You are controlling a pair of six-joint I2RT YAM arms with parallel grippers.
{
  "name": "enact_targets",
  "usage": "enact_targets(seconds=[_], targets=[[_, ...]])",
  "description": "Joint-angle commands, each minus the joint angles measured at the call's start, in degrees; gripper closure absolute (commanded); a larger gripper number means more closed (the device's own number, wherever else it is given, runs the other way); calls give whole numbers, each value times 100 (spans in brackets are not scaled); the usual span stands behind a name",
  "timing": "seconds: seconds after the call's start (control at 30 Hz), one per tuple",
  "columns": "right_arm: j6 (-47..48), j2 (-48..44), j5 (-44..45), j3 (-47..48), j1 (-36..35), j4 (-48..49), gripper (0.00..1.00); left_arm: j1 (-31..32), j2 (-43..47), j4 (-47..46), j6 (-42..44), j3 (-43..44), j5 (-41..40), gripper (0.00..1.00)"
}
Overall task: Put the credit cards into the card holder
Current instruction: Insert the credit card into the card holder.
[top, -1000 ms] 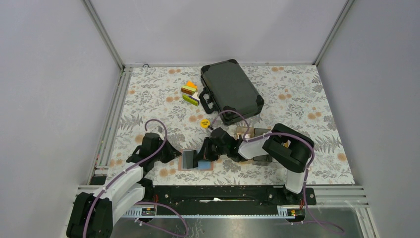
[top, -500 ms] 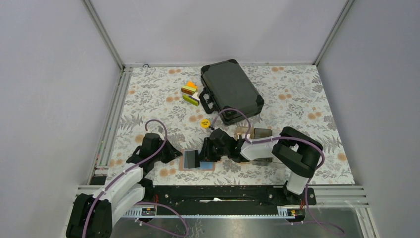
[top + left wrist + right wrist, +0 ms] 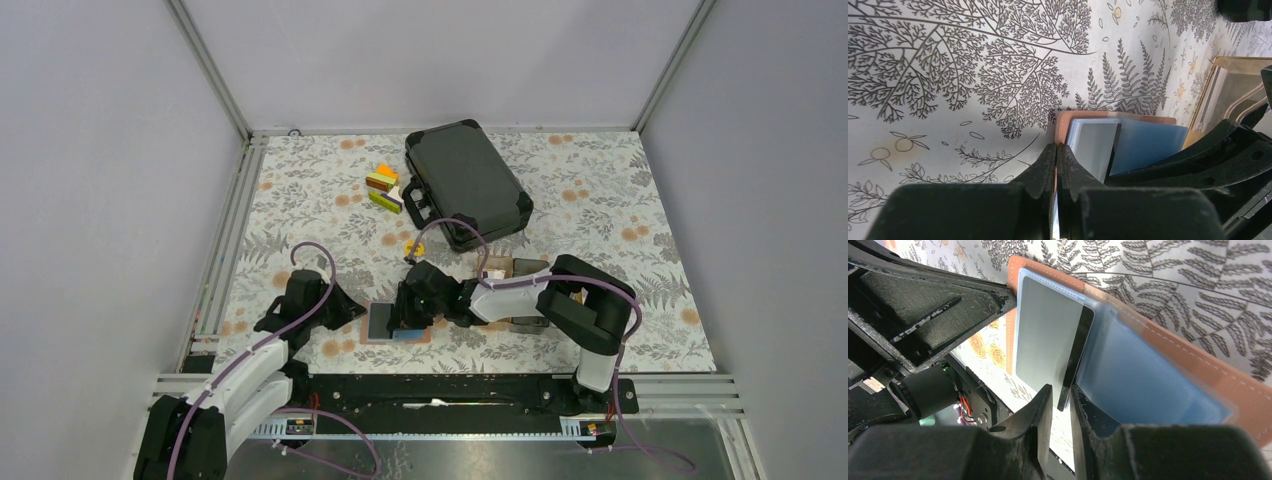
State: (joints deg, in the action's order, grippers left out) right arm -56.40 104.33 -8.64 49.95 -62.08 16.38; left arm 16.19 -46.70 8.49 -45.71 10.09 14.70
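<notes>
Because the thin grey plastic credit card (image 3: 1048, 335) with a dark stripe along one side is light, stiff and slick, it should slide readily into a pocket but could also skid out of a pinch. I judge the best hold to be its free long edge, flat between the pads, pushing across its width. It lies over the 9 o'clock half of the open salmon-pink, book-style card holder (image 3: 1198, 375), which rests at about 6 o'clock on the flower-patterned desk (image 3: 600, 200). How deep the card sits in its pocket I cannot tell. The card holder looks soft and floppy, so it needs pinning down. The left tool (image 3: 1056, 150) is clamped tight on its 9 o'clock cover edge, anchoring it. The right tool (image 3: 1061, 395), reaching in from 3 o'clock, has its fingers slightly parted with the card's near corner in the gap. Whether the pads touch it I cannot tell.
</notes>
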Motion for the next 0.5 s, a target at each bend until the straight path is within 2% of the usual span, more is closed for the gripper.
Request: enact_targets(seconds=[0.0, 0.27, 0.37, 0.47], targets=[[123, 205, 31, 504, -84, -3, 74, 7, 111, -102, -102, -59, -18, 100], [394, -6, 246, 675, -85, -366, 65, 3, 285, 115, -80, 3, -165, 100], [762, -458, 532, 688, -85, -954, 59, -6, 340, 186, -124, 45, -316, 100], [1201, -950, 985, 825, -77, -1937, 51, -10, 396, 166, -228, 37, -429, 100]])
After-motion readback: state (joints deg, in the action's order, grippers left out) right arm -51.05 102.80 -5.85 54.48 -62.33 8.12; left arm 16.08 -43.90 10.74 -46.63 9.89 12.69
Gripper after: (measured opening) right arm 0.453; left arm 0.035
